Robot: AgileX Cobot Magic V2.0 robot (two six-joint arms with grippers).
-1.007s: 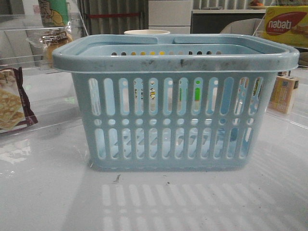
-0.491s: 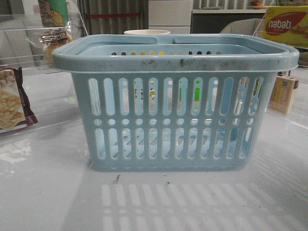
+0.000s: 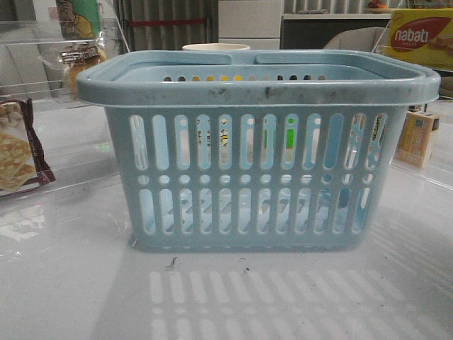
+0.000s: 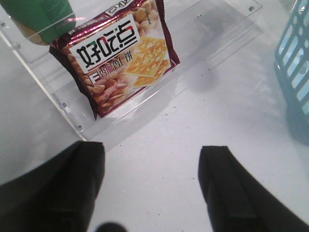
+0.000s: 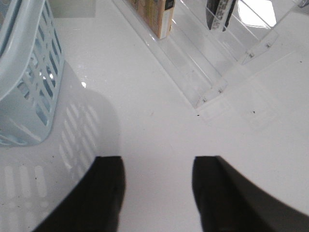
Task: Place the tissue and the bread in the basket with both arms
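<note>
The light-blue basket (image 3: 258, 149) stands in the middle of the table; a corner of it shows in the left wrist view (image 4: 295, 63) and in the right wrist view (image 5: 29, 72). The wrapped bread (image 3: 79, 62) lies on a clear shelf at the back left, behind the basket's rim. A pale pack with black print (image 5: 218, 13), cut off by the frame edge, stands in the clear rack on the right; it looks like the tissue. My left gripper (image 4: 153, 151) is open and empty over bare table. My right gripper (image 5: 157, 162) is open and empty over bare table beside the basket. Neither gripper shows in the front view.
A maroon cracker packet (image 4: 120, 53) lies on a clear acrylic tray at the left, also in the front view (image 3: 15, 152), with a green package (image 4: 38, 17) beside it. A yellow-orange carton (image 3: 417, 138) stands in the right rack (image 5: 207, 92). A yellow nabati box (image 3: 421, 35) sits far right.
</note>
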